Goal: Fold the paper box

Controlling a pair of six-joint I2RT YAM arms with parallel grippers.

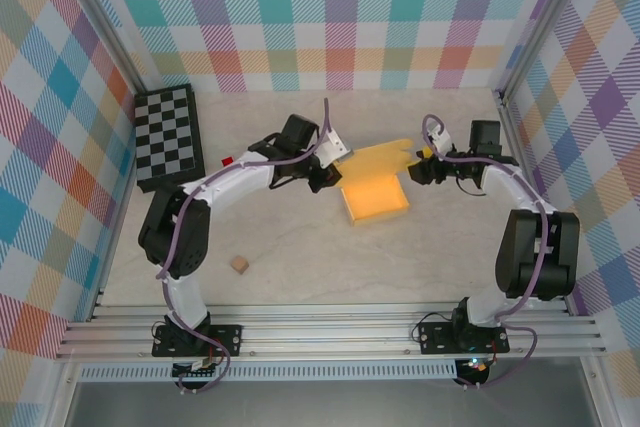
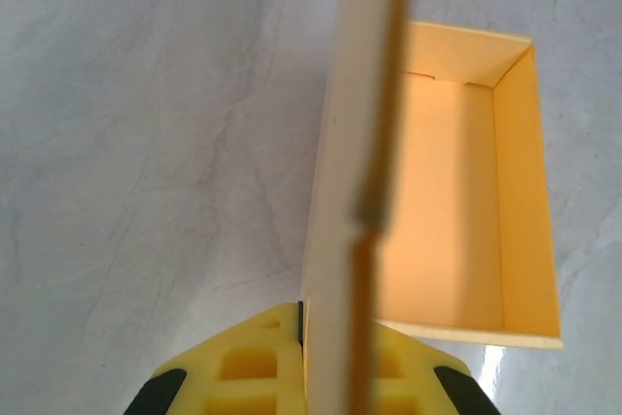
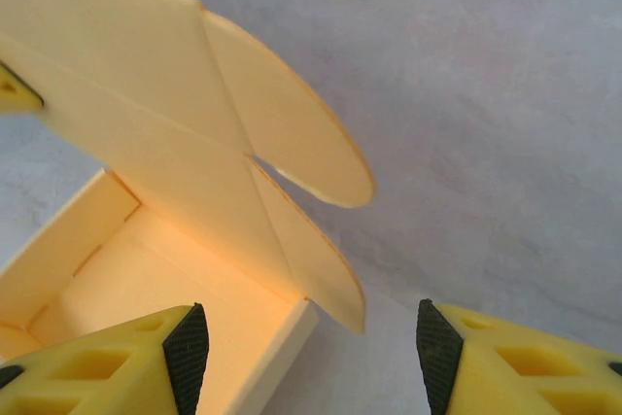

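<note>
Top external view: the paper box (image 1: 375, 197) sat on the table (image 1: 300, 267) a little right of centre, between the two arms. Its tray was open upward and its lid (image 1: 382, 157) was raised along the far side.
Left gripper (image 1: 328, 169): it was at the left end of the lid, just beside the tray's far left corner.
Left wrist view: the lid (image 2: 340, 143) was seen edge-on and ran straight up from between the yellow fingers (image 2: 243, 371). The left gripper (image 2: 335, 362) was clenched on that panel, one finger on each face. The tray (image 2: 457, 191) lay to the right of the panel with its inside bare.
Right gripper (image 1: 425, 162): it was at the right end of the lid, near the tray's far right corner.
Right wrist view: the right gripper (image 3: 311, 347) was released, its fingers (image 3: 185, 352) set well apart and grasping nothing. Two rounded side flaps (image 3: 292, 133) of the lid hung above the gap, and the lower one's tip ended over the tray's corner. Whether any finger touched the card could not be told.
Box condition: the tray walls stood upright; the lid was tilted and not closed.
Chessboard (image 1: 168, 137): it lay flat at the far left of the table, well apart from the box.
Red block (image 1: 228, 160): it sat just right of the chessboard, behind the left arm.
Tan cube (image 1: 239, 264): it sat alone on the near left of the table, well apart from the box.
</note>
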